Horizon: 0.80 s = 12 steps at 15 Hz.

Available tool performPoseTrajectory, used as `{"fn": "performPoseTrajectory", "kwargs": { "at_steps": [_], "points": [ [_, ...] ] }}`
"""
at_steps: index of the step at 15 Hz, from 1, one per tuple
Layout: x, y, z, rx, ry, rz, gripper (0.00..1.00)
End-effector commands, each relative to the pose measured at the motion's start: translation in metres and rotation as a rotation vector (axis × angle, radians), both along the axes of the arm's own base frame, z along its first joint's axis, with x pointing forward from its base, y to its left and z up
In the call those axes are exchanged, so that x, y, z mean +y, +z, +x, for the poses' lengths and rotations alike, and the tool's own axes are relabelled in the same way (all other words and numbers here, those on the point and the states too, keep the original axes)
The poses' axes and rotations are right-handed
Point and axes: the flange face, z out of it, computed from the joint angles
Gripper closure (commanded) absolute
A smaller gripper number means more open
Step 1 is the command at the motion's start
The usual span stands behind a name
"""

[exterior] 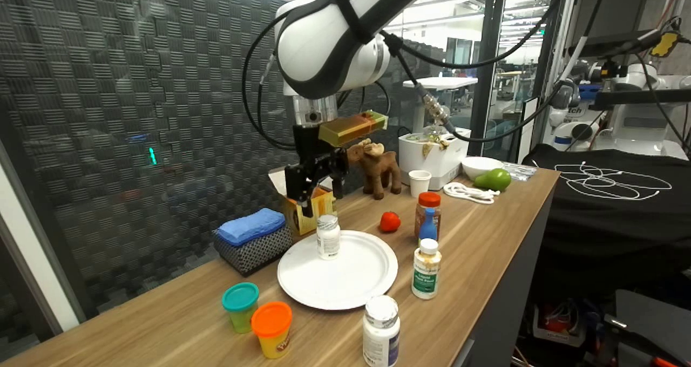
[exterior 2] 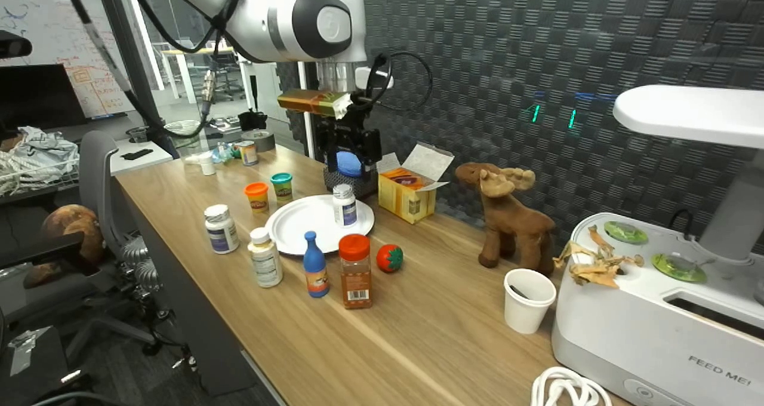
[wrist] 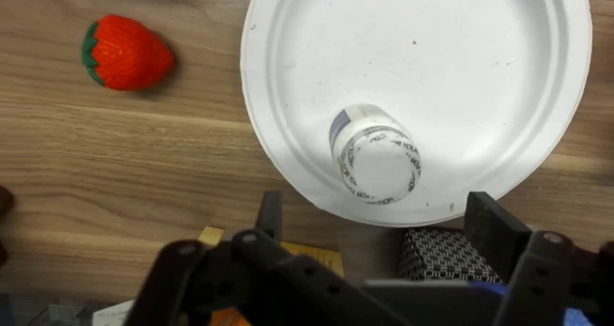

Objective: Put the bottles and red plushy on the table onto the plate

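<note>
Tool (wrist: 374, 208) is spread wide, empty, above the upright white bottle (exterior: 329, 238). Bottle sits near edge of plate (exterior: 359, 280), presumably leaving room for strawberry (exterior: 390, 222) and other bottles (exterior: 426, 272) on worktop (exterior: 475, 237).

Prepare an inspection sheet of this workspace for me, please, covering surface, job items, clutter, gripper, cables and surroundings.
Surface: wood-grain table.
Plate: small specks visible; one white bottle stands upright on it.
Off the plate: second white bottle, green-label bottle, blue bottle and red-capped jar, all upright on the table.
Red plushy: strawberry-shaped, on the table beside the plate, not touching it.
Clutter: opened yellow box, brown plush animal, paper cup, white bowl, among others.
Gripper: open; nothing seen in its grasp.
Cables: black cable loops down beside the arm; white cord lies bundled on the table.
Surroundings: dark textured panels along one side of the table; black cloth beyond the other.
</note>
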Motion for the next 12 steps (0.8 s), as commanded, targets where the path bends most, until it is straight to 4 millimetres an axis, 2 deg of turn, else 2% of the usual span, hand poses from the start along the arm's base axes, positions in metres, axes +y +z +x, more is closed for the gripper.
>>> {"fn": "performPoseTrajectory", "kwargs": {
  "at_steps": [1,3,5,9,12],
  "points": [
    [-0.023,0.048,-0.025,-0.055,-0.111,-0.003,0.0],
    [-0.042,0.063,-0.041,-0.076,-0.199,-0.006,0.0],
    [-0.063,0.069,-0.061,-0.078,-0.293,-0.011,0.01],
    [-0.108,0.059,-0.101,-0.075,-0.498,-0.019,0.0],
    [-0.132,0.044,-0.127,-0.063,-0.622,-0.034,0.0]
  ]
}}
